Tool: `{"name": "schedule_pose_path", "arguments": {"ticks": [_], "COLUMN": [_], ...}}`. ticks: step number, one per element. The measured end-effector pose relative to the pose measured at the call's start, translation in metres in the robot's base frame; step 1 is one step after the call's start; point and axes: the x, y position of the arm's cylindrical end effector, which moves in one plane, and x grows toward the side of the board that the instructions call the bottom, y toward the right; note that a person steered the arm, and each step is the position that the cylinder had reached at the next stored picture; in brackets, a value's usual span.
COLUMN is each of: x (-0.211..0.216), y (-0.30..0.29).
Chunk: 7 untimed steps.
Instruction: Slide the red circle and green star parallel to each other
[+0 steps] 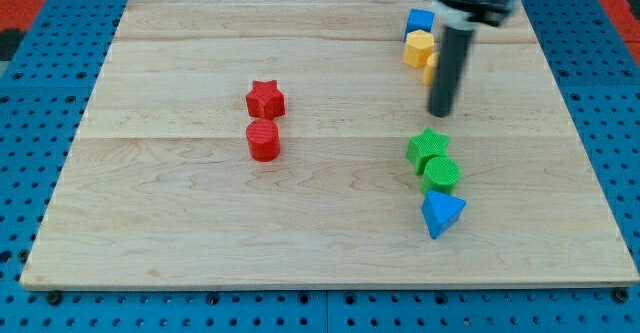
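Upright, my tip (441,112) (bare) nears green star (427,147).

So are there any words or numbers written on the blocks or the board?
None: no words, numbers, labels or signs can be read anywhere in the view.
The wooden board is bare of writing.
The blocks, such as the red circle and green star, are plain coloured, with no markings.
My tip and its dark rod carry no text either.

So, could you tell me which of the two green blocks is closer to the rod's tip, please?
The green star, not the green circle. The star lies just below my tip in the view; the circle sits beyond it, touching its lower right side.
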Motion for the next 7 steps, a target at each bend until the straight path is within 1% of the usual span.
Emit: {"name": "schedule_pose_path", "arguments": {"ticks": [1,2,3,4,5,6,7], "x": [0.053,0.083,0.091,0.094,0.082,0.049,0.034], "y": [0.042,0.045,0.017,-0.009,-0.028,-0.047,-0.072]}}
